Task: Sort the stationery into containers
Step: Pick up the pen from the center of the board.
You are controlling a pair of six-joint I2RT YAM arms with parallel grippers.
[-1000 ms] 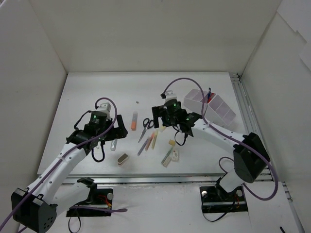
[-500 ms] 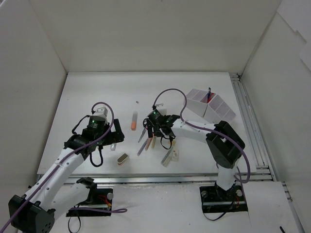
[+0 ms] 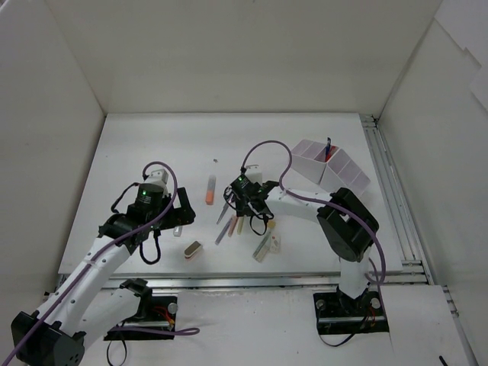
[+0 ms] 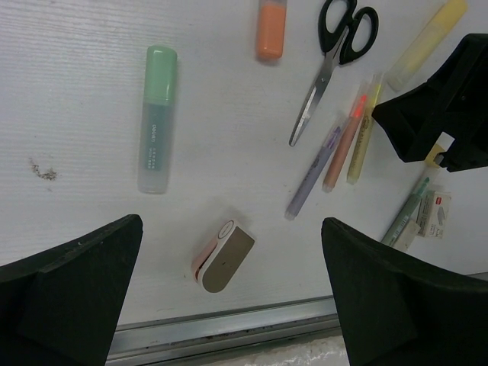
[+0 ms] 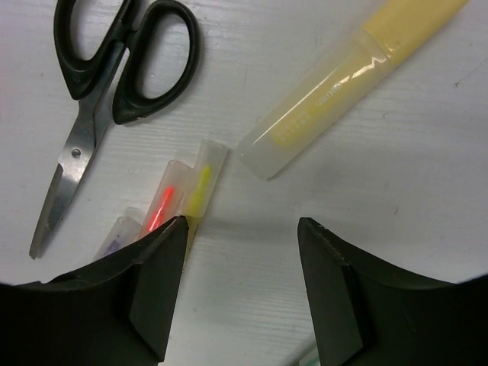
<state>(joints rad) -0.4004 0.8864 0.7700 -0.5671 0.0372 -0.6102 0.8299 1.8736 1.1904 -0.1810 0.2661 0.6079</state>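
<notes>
As the right gripper (image 5: 242, 229) is held beside the yellow marker (image 5: 335, 76), its jaws are parted over the table (image 5: 427, 229). The left gripper (image 4: 230, 225) is spread wide.

One pair of scissors (image 4: 326, 70), one white tray (image 3: 347, 171). Three fat markers (image 4: 156, 114): green, orange, yellow. Three thin pens (image 4: 343, 149) side by side.

Robot lab cell, not a home. White board walls (image 3: 229, 53) box in a white table (image 3: 152, 145), with an aluminium rail (image 3: 385, 183) down its right side. Left arm (image 3: 91, 263) and right arm (image 3: 347, 225) sit on base plates (image 3: 145, 311), trailing purple cables (image 3: 267, 146). Stationery (image 4: 309, 177) lies loose as props.
</notes>
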